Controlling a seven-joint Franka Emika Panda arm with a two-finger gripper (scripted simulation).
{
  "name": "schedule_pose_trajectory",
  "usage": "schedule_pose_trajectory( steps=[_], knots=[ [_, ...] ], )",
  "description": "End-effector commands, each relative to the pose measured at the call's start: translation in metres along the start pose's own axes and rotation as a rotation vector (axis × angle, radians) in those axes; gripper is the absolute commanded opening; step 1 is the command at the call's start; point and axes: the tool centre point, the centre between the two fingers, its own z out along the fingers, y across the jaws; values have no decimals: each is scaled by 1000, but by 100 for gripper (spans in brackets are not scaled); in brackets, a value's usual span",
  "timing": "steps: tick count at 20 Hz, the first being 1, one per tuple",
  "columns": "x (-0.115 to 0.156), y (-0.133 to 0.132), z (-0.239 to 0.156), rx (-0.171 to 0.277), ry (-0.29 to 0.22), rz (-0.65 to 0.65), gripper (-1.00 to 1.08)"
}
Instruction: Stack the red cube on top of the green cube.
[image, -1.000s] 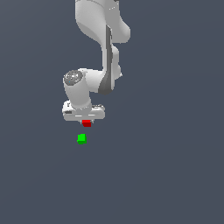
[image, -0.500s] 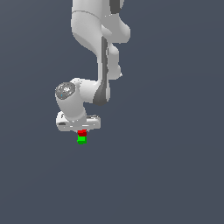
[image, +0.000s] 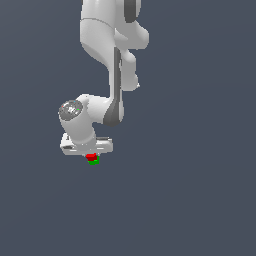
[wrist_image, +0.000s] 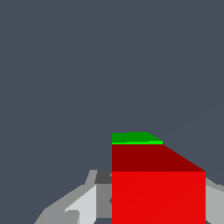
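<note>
Panda arm (image: 107, 45): glossy white shells, dark joint seams, reaching down over a matte slate table (image: 200, 200); no edge or corner in view.
Gripper (image: 92, 156): pinching the red cube (wrist_image: 158, 197).
Red cube: flat-shaded, sharp-edged, directly over the green cube (wrist_image: 135, 138), probably touching it; the seam is too small to confirm.
Green cube: only a sliver shows past the red one.
</note>
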Motion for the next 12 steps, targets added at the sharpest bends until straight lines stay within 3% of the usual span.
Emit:
schedule_pose_trajectory(
  steps=[1,2,3,12],
  knots=[
    [2,1,0,0,1,0,-100],
    [2,1,0,0,1,0,-100],
    [2,1,0,0,1,0,100],
    [2,1,0,0,1,0,100]
  ],
)
